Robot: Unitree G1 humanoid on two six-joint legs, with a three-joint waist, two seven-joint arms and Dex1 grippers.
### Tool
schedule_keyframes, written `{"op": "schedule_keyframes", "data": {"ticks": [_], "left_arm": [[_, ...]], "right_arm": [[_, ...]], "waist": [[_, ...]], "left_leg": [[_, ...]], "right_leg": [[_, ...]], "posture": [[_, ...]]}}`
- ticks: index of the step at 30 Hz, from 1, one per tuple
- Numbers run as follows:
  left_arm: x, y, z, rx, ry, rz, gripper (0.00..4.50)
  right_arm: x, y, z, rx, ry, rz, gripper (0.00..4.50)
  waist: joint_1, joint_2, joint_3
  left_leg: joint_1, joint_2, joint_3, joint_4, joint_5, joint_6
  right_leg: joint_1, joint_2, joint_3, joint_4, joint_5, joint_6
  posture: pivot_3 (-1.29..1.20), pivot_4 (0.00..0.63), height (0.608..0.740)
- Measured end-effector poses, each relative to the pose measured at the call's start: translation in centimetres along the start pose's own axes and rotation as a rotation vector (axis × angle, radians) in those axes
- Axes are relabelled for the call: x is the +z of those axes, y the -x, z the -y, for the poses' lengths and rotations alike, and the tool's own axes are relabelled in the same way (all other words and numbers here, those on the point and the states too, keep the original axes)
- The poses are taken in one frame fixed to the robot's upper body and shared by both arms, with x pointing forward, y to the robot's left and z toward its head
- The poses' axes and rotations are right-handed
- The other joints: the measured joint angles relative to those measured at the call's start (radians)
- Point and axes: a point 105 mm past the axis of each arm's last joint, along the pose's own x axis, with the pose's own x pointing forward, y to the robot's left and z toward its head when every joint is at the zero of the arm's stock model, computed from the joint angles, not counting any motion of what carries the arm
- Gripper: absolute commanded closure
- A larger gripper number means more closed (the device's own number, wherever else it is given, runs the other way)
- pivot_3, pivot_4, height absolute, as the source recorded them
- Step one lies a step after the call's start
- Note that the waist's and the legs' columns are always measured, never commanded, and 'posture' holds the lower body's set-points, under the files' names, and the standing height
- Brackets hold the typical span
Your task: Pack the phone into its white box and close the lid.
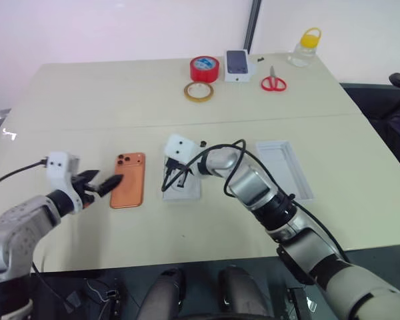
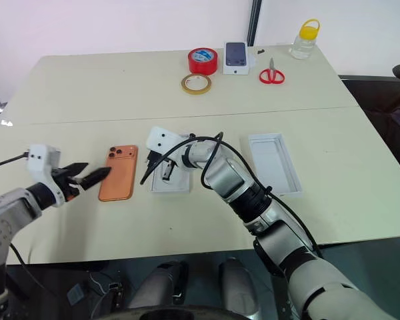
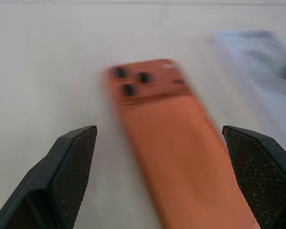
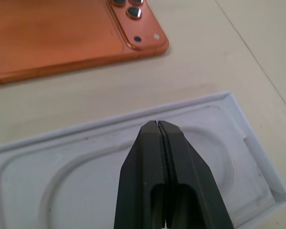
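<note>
The orange phone (image 1: 128,180) lies back up on the table, its three lenses at the far left corner. My left gripper (image 1: 105,181) is open, low beside the phone's left edge; in the left wrist view the phone (image 3: 167,143) lies between and beyond the fingers (image 3: 71,167). My right gripper (image 4: 157,123) is shut and empty, its tips just over the white box (image 1: 187,193), whose inside shows an oblong recess (image 4: 86,167). To the right lies the lid (image 1: 287,167), hollow side up, its printed face hidden.
At the table's far side stand a red tape roll (image 1: 205,69), a yellowish tape ring (image 1: 198,91), a small white box picturing a dark phone (image 1: 237,65), red scissors (image 1: 273,83) and a yellow-capped jar (image 1: 304,48). The table's front edge (image 1: 187,257) runs close below the arms.
</note>
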Motion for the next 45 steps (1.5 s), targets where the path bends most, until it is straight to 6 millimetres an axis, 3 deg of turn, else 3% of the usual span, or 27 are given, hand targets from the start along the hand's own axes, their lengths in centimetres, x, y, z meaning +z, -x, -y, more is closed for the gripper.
{"op": "schedule_keyframes", "data": {"ticks": [4, 9, 15, 22, 36, 45], "left_arm": [[-0.5, -0.4, -0.3, 0.049, 0.118, -0.071, 0.05], [-0.5, -1.0, 1.2, 0.000, 0.159, -0.160, 0.05], [-1.1, -0.9, 2.0, -0.032, 0.172, -0.240, 0.05], [-1.4, -1.1, 3.6, -0.115, 0.209, -0.258, 0.05], [-2.1, -1.7, 6.1, -0.204, 0.264, -0.249, 0.05], [-2.4, -2.4, 8.8, -0.350, 0.332, -0.259, 0.05]], "right_arm": [[0.9, -0.9, -1.0, 0.022, -0.012, 0.024, 4.50], [2.5, -2.3, -2.5, 0.085, 0.081, 0.002, 4.50], [1.0, -3.6, -4.1, 0.169, 0.133, -0.106, 4.50], [1.0, -4.4, -4.6, 0.211, 0.209, -0.165, 4.50], [0.3, -3.7, -4.0, 0.229, 0.277, -0.185, 4.50], [-0.2, -3.1, -4.0, 0.217, 0.267, -0.179, 4.50]], "waist": [[0.001, 0.000, 0.000], [0.000, 0.000, 0.000], [0.001, 0.000, 0.000], [0.002, 0.000, -0.001], [0.012, 0.000, -0.002], [0.018, 0.000, -0.002]], "left_leg": [[0.000, 0.000, 0.000, 0.001, 0.000, 0.000], [0.000, 0.000, 0.000, 0.001, 0.000, 0.000], [0.000, 0.000, 0.000, 0.001, 0.000, 0.000], [0.000, 0.000, 0.000, 0.002, 0.000, -0.001], [0.001, -0.001, -0.001, 0.003, 0.000, 0.000], [0.001, -0.001, -0.001, 0.003, 0.000, 0.000]], "right_leg": [[0.000, 0.000, 0.000, 0.001, 0.000, 0.000], [0.000, 0.000, 0.000, 0.001, 0.000, 0.000], [0.000, 0.000, 0.000, 0.001, 0.000, 0.000], [0.000, 0.000, -0.001, 0.001, 0.000, 0.000], [0.001, -0.001, -0.002, 0.000, 0.000, 0.000], [0.001, -0.002, -0.002, -0.001, 0.000, 0.000]], "posture": [[0.00, 0.150, 0.740], [0.00, 0.150, 0.740], [0.00, 0.150, 0.740], [0.00, 0.150, 0.740], [0.00, 0.150, 0.740], [0.00, 0.150, 0.740]]}}
